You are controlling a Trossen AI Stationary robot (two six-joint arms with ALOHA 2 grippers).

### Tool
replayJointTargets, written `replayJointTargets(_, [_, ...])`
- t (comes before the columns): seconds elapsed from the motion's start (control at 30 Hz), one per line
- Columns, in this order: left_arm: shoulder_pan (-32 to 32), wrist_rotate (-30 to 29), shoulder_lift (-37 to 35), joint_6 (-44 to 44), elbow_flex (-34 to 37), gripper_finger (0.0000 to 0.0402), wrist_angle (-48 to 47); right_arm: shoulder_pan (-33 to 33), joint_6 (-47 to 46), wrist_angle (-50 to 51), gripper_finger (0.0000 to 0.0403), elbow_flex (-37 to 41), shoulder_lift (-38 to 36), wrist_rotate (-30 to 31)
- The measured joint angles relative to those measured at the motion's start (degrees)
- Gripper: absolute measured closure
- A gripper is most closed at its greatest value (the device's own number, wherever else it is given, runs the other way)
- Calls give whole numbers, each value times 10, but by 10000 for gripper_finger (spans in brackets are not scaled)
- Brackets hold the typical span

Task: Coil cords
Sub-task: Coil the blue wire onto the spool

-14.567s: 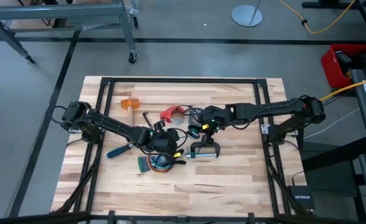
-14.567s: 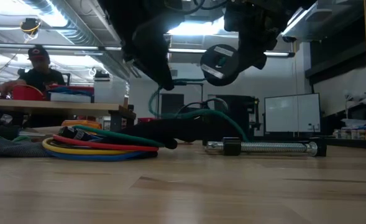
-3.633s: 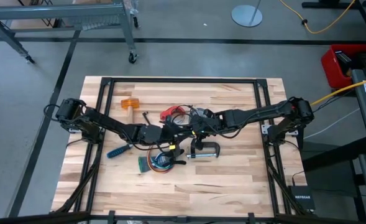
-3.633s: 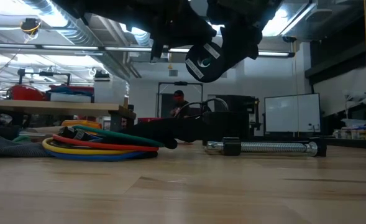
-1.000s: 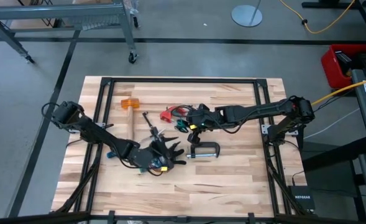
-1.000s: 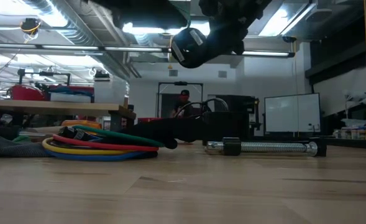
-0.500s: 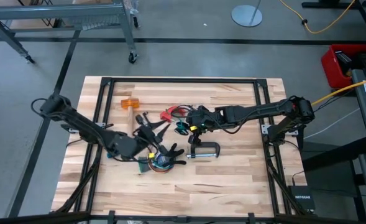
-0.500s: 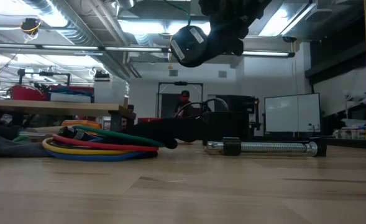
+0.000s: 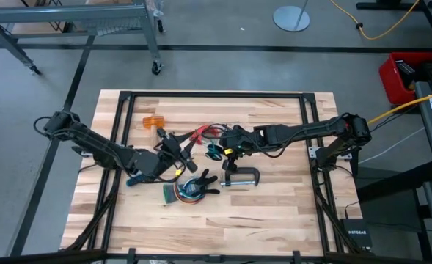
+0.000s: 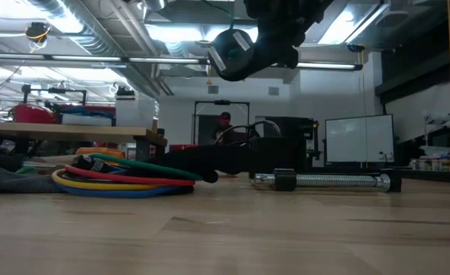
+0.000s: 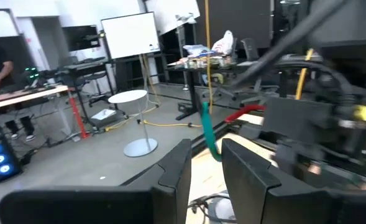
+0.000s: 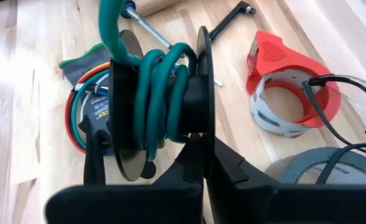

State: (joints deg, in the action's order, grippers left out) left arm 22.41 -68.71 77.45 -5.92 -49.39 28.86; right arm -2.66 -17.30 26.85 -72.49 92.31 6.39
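My right gripper is shut on a black reel wound with green cord, held above the table's middle; the reel also shows in the low view. The cord leaves the reel and its free end sticks up toward my left gripper, which is open. There the green cord shows near my fingertips. The multicoloured looped bundle lies flat on the table nearer the front edge, and also shows in the low view. A thin dark cord lies over a red tape dispenser. In my left gripper's view the green cord's end shows close to the inner side of one finger and apart from the other; whether it touches, or is only in line with the finger, I cannot tell. My right gripper pinches the rim of one reel flange between its two fingers. The reel is lifted clear of the table with its axle about level.
A metal screw clamp lies right of the bundle. A grey tape roll, an orange-headed mallet and a blue-handled screwdriver lie on the table. A person stands in the room behind.
My left gripper has gone from over the coloured bundle toward the table's far edge and a little left, and now stands left of the reel. The bundle has stayed on the table.
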Motion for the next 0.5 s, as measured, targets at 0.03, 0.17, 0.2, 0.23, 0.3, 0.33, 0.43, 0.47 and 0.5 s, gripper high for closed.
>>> replayJointTargets(0.03, [-3, 0, 0, 2, 0, 320, 0, 0, 0, 0, 400, 0, 0, 0])
replayJointTargets(0.17, [-12, 0, 0, 13, 0, 320, 0, 0, 1, -1, 400, 0, 0, 0])
replayJointTargets(0.2, [-14, 1, 0, 15, 0, 320, 0, 0, 1, -1, 400, 0, 0, 0])
replayJointTargets(0.23, [-15, 1, 0, 14, 0, 320, 0, 0, 1, -2, 400, 0, 0, 0])
replayJointTargets(0.3, [-19, 2, 0, 14, 0, 320, 0, 0, 1, -2, 400, 0, 0, 0])
replayJointTargets(0.33, [-20, 9, 0, 16, 0, 320, 0, 0, 1, -2, 400, 0, 0, 0])
replayJointTargets(0.43, [-27, 49, 0, 20, 0, 320, 0, 0, 1, -2, 400, 0, 0, 0])
replayJointTargets(0.47, [-30, 62, 0, 24, 0, 320, 0, 0, 1, -2, 400, 0, 0, 0])
replayJointTargets(0.5, [-33, 70, 0, 27, 0, 320, 0, 0, 1, -2, 400, 0, 0, 0])
